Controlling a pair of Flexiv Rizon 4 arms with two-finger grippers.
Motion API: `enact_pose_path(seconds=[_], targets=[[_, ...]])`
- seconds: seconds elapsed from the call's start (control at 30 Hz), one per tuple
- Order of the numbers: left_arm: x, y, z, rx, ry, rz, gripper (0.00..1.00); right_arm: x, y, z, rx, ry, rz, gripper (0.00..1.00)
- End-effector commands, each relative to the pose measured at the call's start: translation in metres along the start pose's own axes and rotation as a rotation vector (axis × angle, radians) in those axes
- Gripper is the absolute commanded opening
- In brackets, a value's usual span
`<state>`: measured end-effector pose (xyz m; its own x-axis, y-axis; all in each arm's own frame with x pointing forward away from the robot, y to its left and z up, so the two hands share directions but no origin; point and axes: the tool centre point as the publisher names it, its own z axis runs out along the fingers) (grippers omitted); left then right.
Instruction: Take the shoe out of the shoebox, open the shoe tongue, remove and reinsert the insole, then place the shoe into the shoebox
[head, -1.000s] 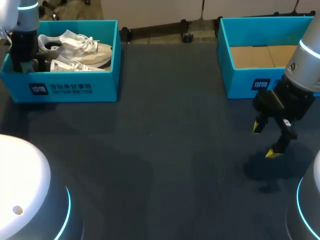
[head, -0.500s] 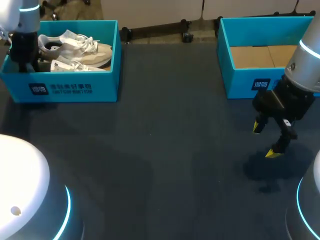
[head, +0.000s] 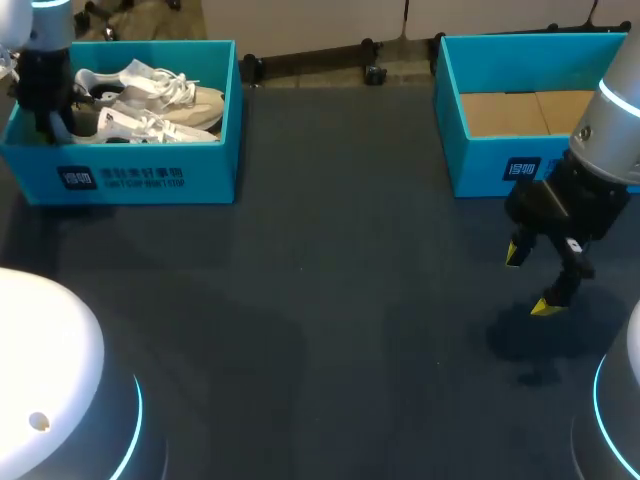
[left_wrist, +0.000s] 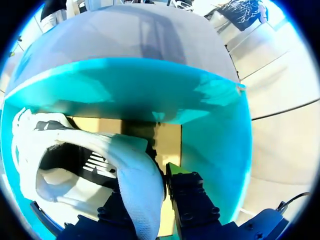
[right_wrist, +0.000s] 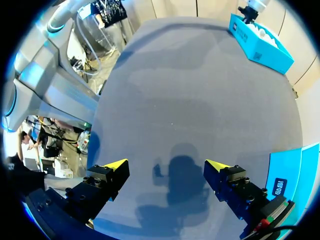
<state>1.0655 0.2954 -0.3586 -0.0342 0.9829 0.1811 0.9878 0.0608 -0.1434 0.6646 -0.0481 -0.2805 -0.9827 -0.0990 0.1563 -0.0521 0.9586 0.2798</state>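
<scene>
The left gripper (head: 57, 124) is reaching down into the near-left corner of the teal shoebox (head: 150, 182) at the far left of the surface (head: 330, 300). From its wrist view, the left gripper (left_wrist: 158, 178) is pinching the heel rim of a white shoe (left_wrist: 134, 172), with the white fabric running down between the two black fingers, which are standing close together. Only one yellow-green tip is showing; the other is hiding behind the shoe's collar. The shoe (head: 140, 128) is lying along the front wall of the box, heel end at the gripper, and a second shoe (head: 170, 93) is resting just behind it. The teal wall of the shoebox (left_wrist: 150, 95) is rising ahead of the fingers, with cardboard floor showing beneath.

The right gripper (head: 530, 280) is hanging above the surface well apart from all this, its fingers spread wide and holding nothing. In its own view the right gripper (right_wrist: 167, 170) is casting a shadow on bare dark surface, with the shoebox (right_wrist: 260, 42) far ahead. Another teal box (head: 500, 165) is sitting just behind it, partly cut off at the edge.
</scene>
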Motion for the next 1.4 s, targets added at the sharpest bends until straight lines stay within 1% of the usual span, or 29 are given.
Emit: enact_pose_path(seconds=[0.03,0.27,0.53,0.73,0.9,0.93,0.97,1.0,1.13,1.17,1.2,1.3,1.33,1.4], targets=[[0.008,-0.002,-0.02,0.006,-0.003,-0.015,0.0,0.0,0.0,0.001,0.002,0.0,0.0,1.0],[0.016,0.0,-0.05,0.009,-0.014,-0.059,0.0,0.0,0.0,0.001,0.002,0.0,0.0,1.0],[0.024,0.001,-0.075,0.003,-0.015,-0.107,0.0,0.0,0.0,0.001,0.002,0.0,0.0,1.0],[0.03,-0.004,-0.093,0.006,-0.016,-0.125,0.0,0.0,0.0,0.001,0.002,0.0,0.0,1.0],[0.033,-0.008,-0.113,0.01,-0.012,-0.135,0.0,0.0,0.0,0.001,0.002,0.0,0.0,1.0],[0.033,-0.008,-0.113,0.01,-0.012,-0.135,0.0,0.0,0.0,0.001,0.002,0.0,0.0,1.0],[0.035,-0.009,-0.122,0.02,-0.018,-0.135,0.0,0.0,0.0,0.001,0.002,0.0,0.0,1.0],[0.036,-0.009,-0.126,0.019,-0.02,-0.136,0.0,0.0,0.0,0.001,0.002,0.0,0.0,1.0],[0.036,-0.015,-0.14,0.015,-0.022,-0.144,0.0,0.0,0.0,0.001,0.002,0.0,0.0,1.0],[0.036,-0.015,-0.14,0.015,-0.022,-0.144,0.0,0.0,0.0,0.001,0.002,0.0,0.0,1.0],[0.035,-0.021,-0.149,0.016,-0.023,-0.142,0.0,0.0,0.0,0.001,0.002,0.0,0.0,1.0],[0.035,-0.031,-0.159,0.016,-0.026,-0.131,0.0,0.0,0.0,0.001,0.002,0.0,0.0,1.0],[0.034,-0.036,-0.162,0.005,-0.024,-0.141,0.0,0.0,0.0,0.001,0.002,0.0,0.0,1.0],[0.035,-0.046,-0.167,0.007,-0.022,-0.135,0.0,0.0,0.0,0.001,0.002,0.0,0.0,1.0]])
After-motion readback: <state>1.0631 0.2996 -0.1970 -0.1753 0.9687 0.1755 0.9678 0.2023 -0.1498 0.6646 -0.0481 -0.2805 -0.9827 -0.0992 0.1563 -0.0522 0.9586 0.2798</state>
